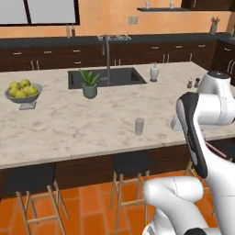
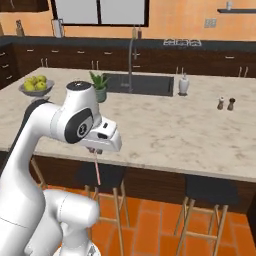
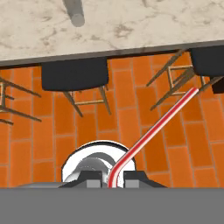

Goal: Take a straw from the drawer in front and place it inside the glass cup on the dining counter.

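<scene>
Where orange tiles spread, dining counter (image 1: 69, 124), glass cup (image 1: 139, 126), black stools (image 1: 132, 161)

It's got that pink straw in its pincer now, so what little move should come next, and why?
Probably carry the straw forward over the dining counter toward the glass cup. The pincer is shut on the straw, which hangs down over the orange floor just short of the counter's edge. The cup stands upright near that edge with nothing in it, so the straw must get above its mouth first.

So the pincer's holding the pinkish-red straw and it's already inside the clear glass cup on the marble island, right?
Not inside. The pincer does hold the thin pinkish-red straw, but the hand view shows it over the orange floor, while the clear glass cup stands apart on the beige marble island.
</scene>
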